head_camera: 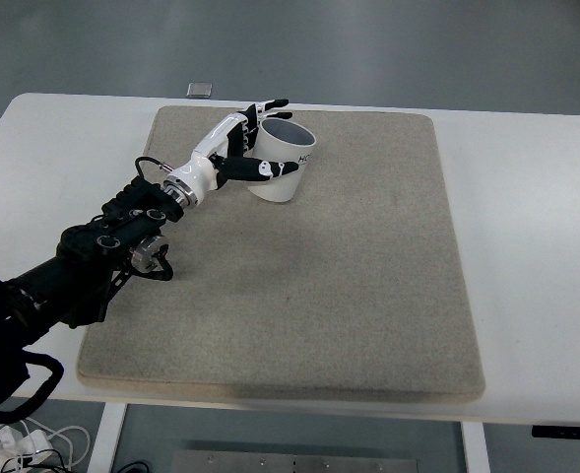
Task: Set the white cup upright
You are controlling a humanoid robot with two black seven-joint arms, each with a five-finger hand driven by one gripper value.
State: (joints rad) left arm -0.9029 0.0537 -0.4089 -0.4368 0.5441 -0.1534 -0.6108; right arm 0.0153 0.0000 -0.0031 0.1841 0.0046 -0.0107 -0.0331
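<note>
Cup [282,166] still looks tilted to the right now, mouth facing up, sitting at the far left part of the mat [368,296] on the tabletop [526,246]. Left hand [245,148] is around its left side with fingers spread out; the thumb lies across the front wall and the others fan past the rim, so I'd say it's released or just about, more steadying than gripping. Makes sense if the job isn't done yet and it's checking the cup won't tip. Can't really see whether the fingertips touch the cup's far side, and the print on the cup is cut off. Small dark thing [201,90] beyond the mat, no idea what. Right arm isn't visible.
</note>
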